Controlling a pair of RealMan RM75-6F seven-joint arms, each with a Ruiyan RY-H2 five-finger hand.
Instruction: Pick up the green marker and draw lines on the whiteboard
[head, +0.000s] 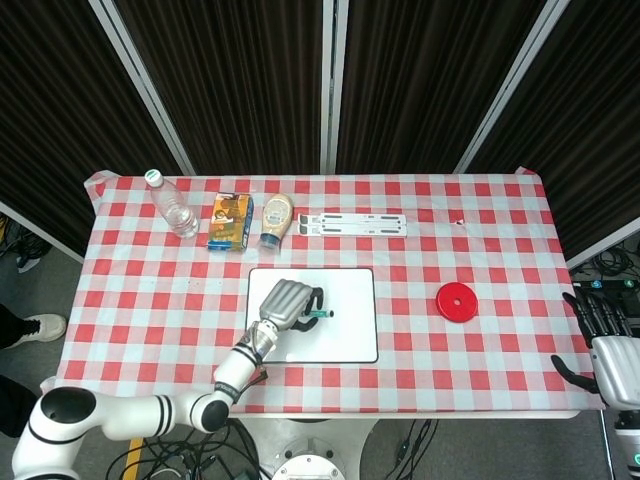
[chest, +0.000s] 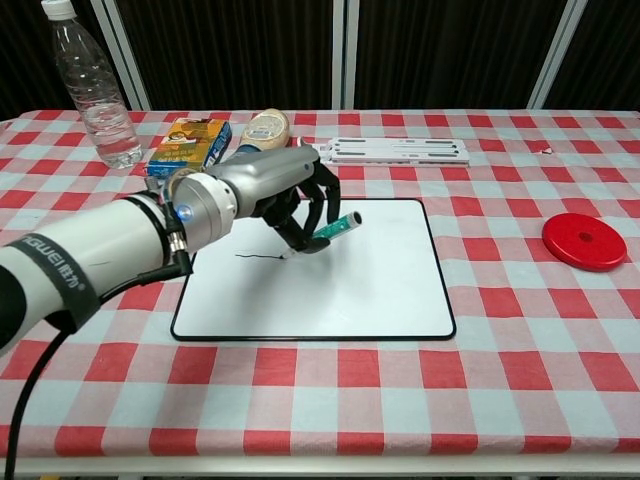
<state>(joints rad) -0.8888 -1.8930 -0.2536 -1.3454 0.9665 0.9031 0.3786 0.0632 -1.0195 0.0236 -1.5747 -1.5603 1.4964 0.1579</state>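
— What is around you?

— Dark ribbed panels with pale metal posts stand behind a counter (chest: 560, 330) spread with a red-and-white checked cloth. In the middle lies the flat white whiteboard with a thin black rim (chest: 370, 280).

— And the pen?

— The slim green marker with a white cap end (chest: 335, 229) is in my left hand (chest: 295, 195). My fingers (chest: 318, 205) are clamped round its barrel, and it is tilted, tip down at the board and cap end raised toward the right. A short dark stroke (chest: 262, 258) runs left from the tip.

— How do you draw well from here?

— In my judgement, I should keep light, even pressure, hold the tilt steady, and slide the whole hand across rather than twist the wrist. The stroke should stay inside the black rim, and the board must not be pushed along the cloth.

— Your other hand?

— My right hand (head: 608, 345) hangs off the counter's right edge, fingers apart, holding nothing.

— What else sits on the counter?

— A clear plastic water bottle with a white cap (chest: 92, 85) at the far left, then an orange and blue carton (chest: 185, 140) and a pale squeeze bottle lying down (chest: 265, 128). A long white slotted strip (chest: 395, 150) lies just beyond the board, and a flat red round disc (chest: 584, 241) lies well to the right.
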